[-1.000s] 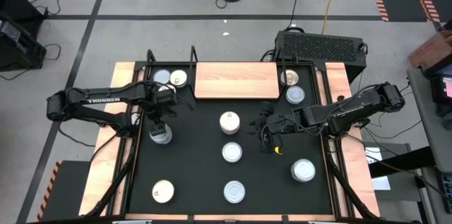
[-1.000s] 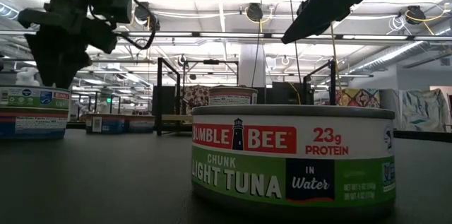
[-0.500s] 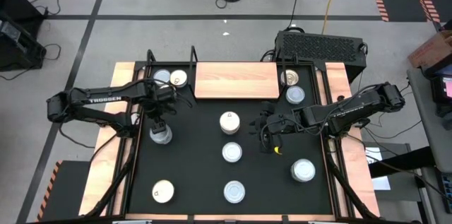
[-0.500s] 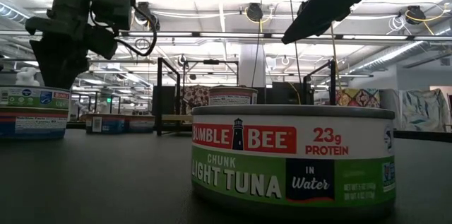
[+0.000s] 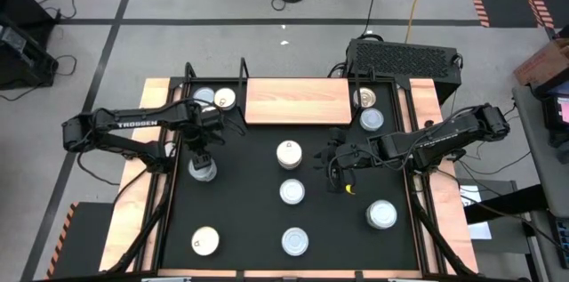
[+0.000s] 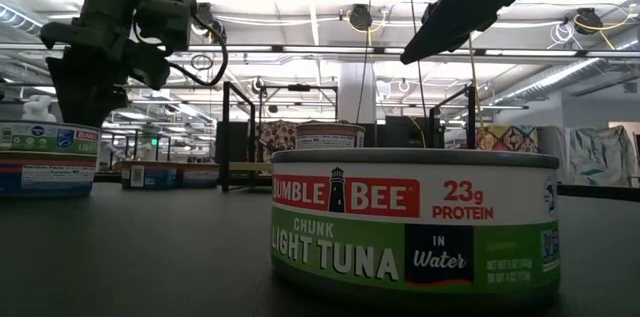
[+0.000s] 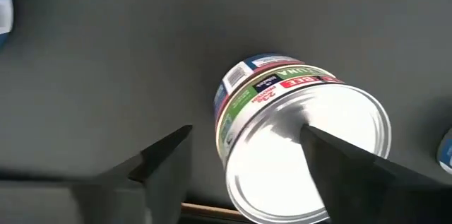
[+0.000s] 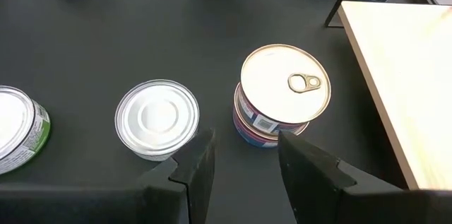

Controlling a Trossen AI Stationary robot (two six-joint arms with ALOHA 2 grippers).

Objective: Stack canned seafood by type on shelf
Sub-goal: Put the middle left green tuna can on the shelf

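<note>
Two dark arms worked over the black tabletop (image 5: pixel 249 220). From above, the left gripper (image 5: pixel 201 154) hung right over a silver-topped round tin (image 5: pixel 203 172) near the table's left edge, well short of the light-brown wooden shelf board (image 5: pixel 298 100) at the far edge. Its wrist camera showed the tin's side: a green, red and blue label under a smooth bright lid (image 7: pixel 304 150), with the two dark fingers (image 7: pixel 166 157) parted on either side and no contact that could be made out. The right gripper (image 5: pixel 336 161) hovered just beside a stack of two tins with a cream-white pull-tab top (image 5: pixel 288 153); its wrist view showed the fingers (image 8: pixel 201 160) apart and empty, the stack (image 8: pixel 282 93) ahead of them and a plain ribbed silver tin (image 8: pixel 157 116) beside it. The level view filled up with one green-labelled tuna tin (image 6: pixel 415 219) (lettering cut off at its left curve), the arms showing only as dark shapes overhead. More tins (image 5: pixel 214 98) sat at both ends of the board, their labels too small to read.
</note>
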